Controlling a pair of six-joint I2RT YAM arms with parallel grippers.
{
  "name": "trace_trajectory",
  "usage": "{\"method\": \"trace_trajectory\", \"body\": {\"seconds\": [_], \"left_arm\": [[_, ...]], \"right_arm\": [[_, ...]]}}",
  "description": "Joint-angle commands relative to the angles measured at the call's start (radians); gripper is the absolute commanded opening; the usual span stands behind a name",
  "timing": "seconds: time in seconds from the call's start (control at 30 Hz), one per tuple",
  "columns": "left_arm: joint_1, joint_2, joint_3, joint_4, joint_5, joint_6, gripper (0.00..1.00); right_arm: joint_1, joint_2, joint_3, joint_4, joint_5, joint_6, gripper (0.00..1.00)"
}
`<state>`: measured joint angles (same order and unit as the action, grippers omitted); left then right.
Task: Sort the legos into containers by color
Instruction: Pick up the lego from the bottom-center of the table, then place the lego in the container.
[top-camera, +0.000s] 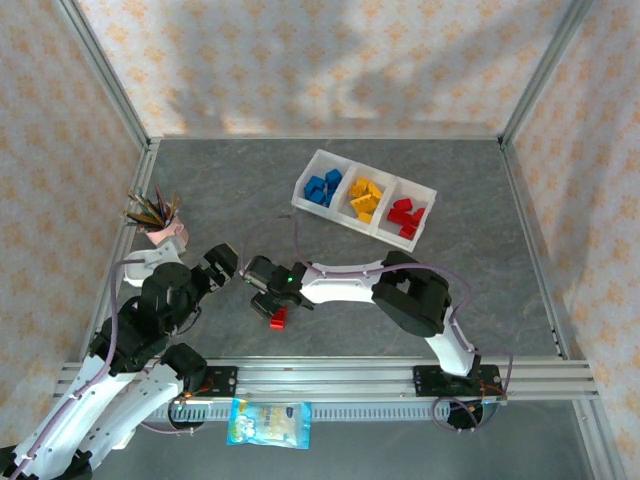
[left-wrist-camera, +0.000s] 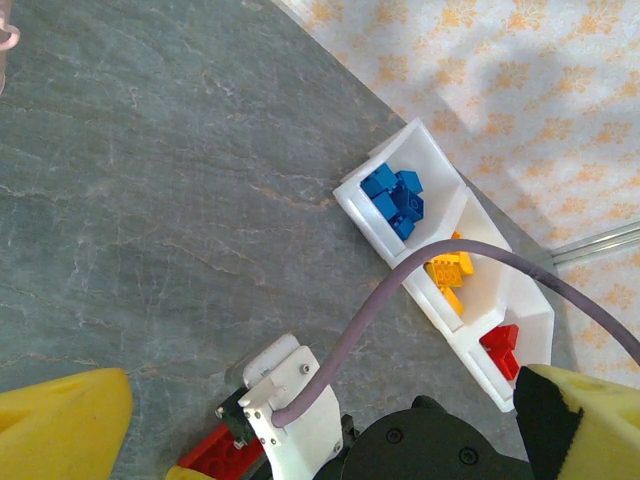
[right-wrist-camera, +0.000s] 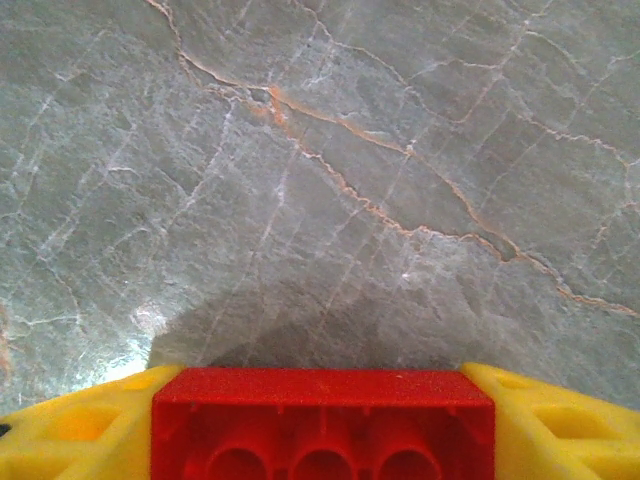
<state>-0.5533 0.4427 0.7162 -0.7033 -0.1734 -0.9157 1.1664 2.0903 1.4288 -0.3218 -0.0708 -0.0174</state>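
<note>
My right gripper (top-camera: 272, 308) reaches left across the near table and is closing on a red lego (top-camera: 278, 319). In the right wrist view that red lego (right-wrist-camera: 322, 425) sits between the yellow fingers (right-wrist-camera: 70, 425), hollow underside facing the camera, just above the grey table. My left gripper (top-camera: 224, 262) hangs just left of it, open, its yellow fingers (left-wrist-camera: 60, 420) wide apart and holding nothing. The left wrist view also catches the red lego (left-wrist-camera: 212, 455). The white tray (top-camera: 300, 196) holds blue legos (top-camera: 323, 188), yellow legos (top-camera: 365, 200) and red legos (top-camera: 407, 216), one colour per compartment.
A pink cup of pencils (top-camera: 160, 222) stands at the left wall, behind the left arm. A blue-and-white snack packet (top-camera: 268, 422) lies in front of the mounting rail (top-camera: 330, 375). Patterned walls close off three sides of the table.
</note>
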Motion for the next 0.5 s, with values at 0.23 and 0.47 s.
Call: {"method": "trace_trajectory", "body": {"seconds": [0.23, 0.47], "left_arm": [[0.01, 0.066, 0.031, 0.066, 0.024, 0.042, 0.99], [0.009, 0.199, 0.071, 0.208, 0.099, 0.107, 0.99]], "right_arm": [[-0.101, -0.215, -0.087, -0.017, 0.017, 0.145, 0.64], [-0.293, -0.406, -0.19, -0.055, 0.077, 0.231, 0.63]]}}
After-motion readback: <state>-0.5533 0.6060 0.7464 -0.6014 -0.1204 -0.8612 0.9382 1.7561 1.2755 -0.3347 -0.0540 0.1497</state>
